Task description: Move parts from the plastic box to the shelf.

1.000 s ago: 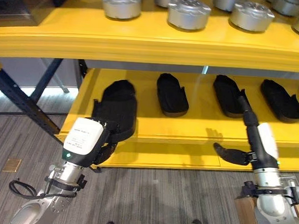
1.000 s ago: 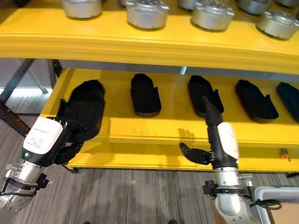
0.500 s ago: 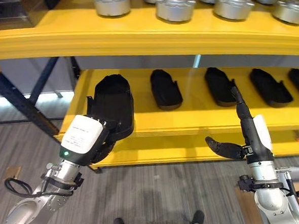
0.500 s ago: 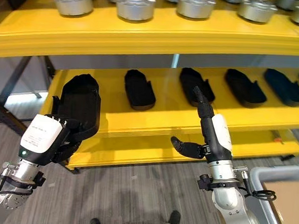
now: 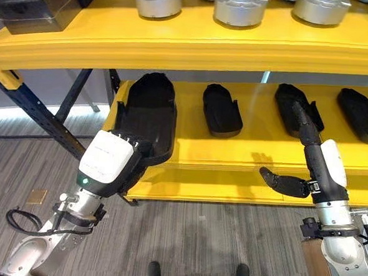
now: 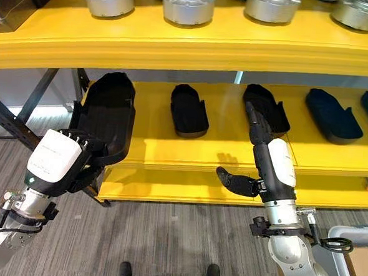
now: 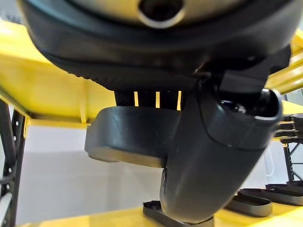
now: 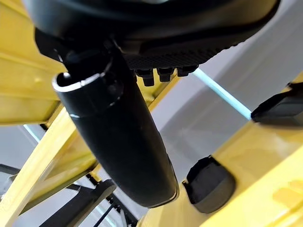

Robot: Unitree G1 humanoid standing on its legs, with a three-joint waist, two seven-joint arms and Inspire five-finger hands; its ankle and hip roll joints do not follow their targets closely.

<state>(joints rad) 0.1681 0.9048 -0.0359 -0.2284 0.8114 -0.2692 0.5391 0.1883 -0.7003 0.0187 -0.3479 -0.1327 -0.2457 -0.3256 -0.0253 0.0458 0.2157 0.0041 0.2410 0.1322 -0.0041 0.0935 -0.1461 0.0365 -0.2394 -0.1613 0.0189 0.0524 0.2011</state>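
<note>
My left hand [image 5: 131, 167] is shut on the near end of a long black shoe-shaped part [image 5: 149, 114]. The part is held lengthwise above the left end of the yellow lower shelf [image 5: 258, 149], reaching from the front edge toward the back. In the left wrist view the same black part [image 7: 130, 137] shows past the thumb [image 7: 213, 156]. My right hand [image 5: 321, 162] hovers at the shelf's front edge, open, fingers straight and pointing at the shelf, thumb stuck out sideways, holding nothing. Other black parts [image 5: 222, 109] lie in a row along the shelf.
The yellow upper shelf [image 5: 196, 48] overhangs the lower one and carries several silver round parts [image 5: 158, 0] and a dark box [image 5: 36, 7]. A dark blue frame brace [image 5: 44, 120] runs at the left. The rim of a grey plastic box [image 6: 362, 231] sits at the lower right.
The camera has shifted. My left hand has moved the black part in the air above the lower shelf. The right hand has kept its open pose by the shelf's front.
</note>
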